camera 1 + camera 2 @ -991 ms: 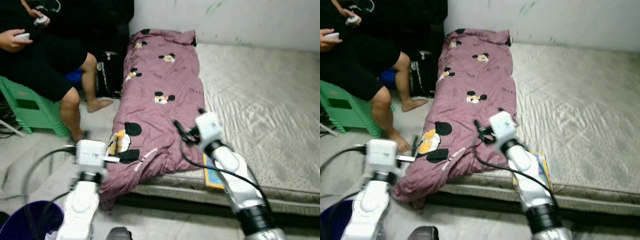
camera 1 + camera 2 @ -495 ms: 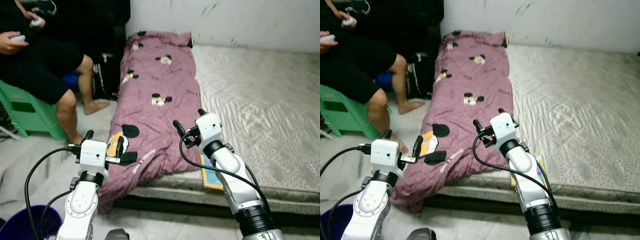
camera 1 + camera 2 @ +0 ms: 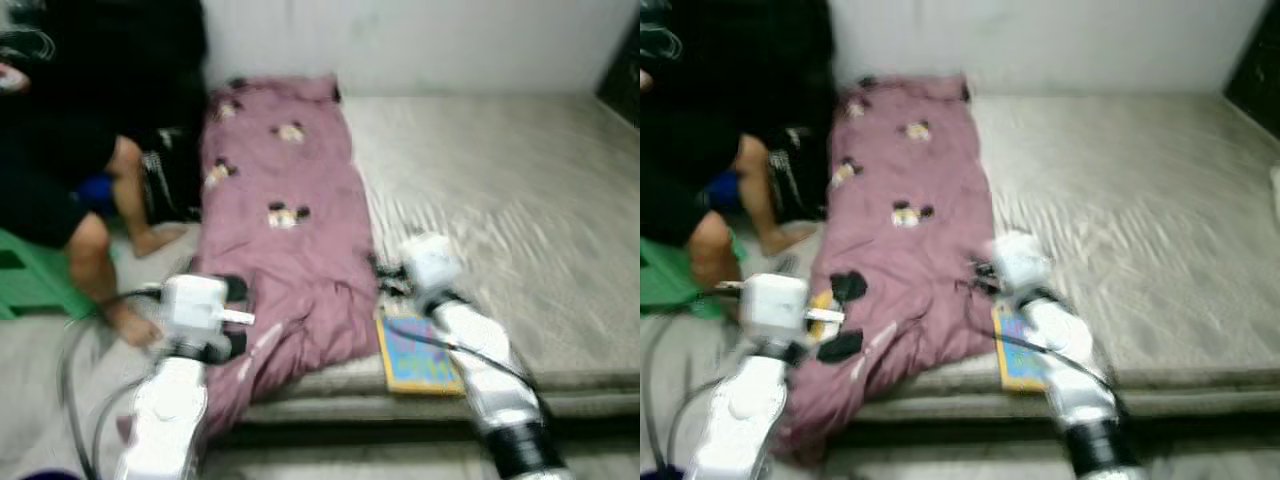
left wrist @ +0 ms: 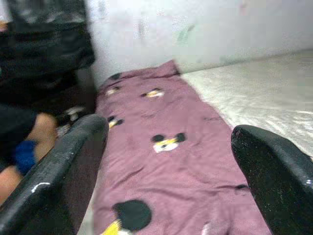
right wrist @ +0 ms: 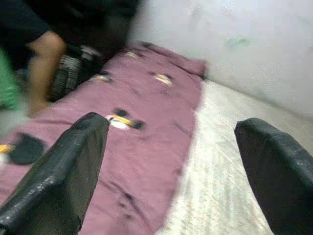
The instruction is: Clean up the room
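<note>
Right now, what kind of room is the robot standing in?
Probably a bedroom: a bare quilted mattress lies low by the wall, with a purple cartoon-print blanket spread along its edge.

Bed: a low mattress (image 3: pixel 500 190) with a pale grey quilted cover, set against a light wall, its near edge facing the camera.
Blanket: a mauve blanket (image 3: pixel 280 240) printed with cartoon mouse heads, laid lengthwise along the mattress's left side from the wall end to the near edge, where its lower end spills over and hangs down.
Book: a flat blue and yellow book (image 3: pixel 417 352), lying at the mattress's near edge just beside the blanket's right border.
Remaining surface: bare quilted cover to the right of the blanket.
Image quality: head views blurred.
</note>
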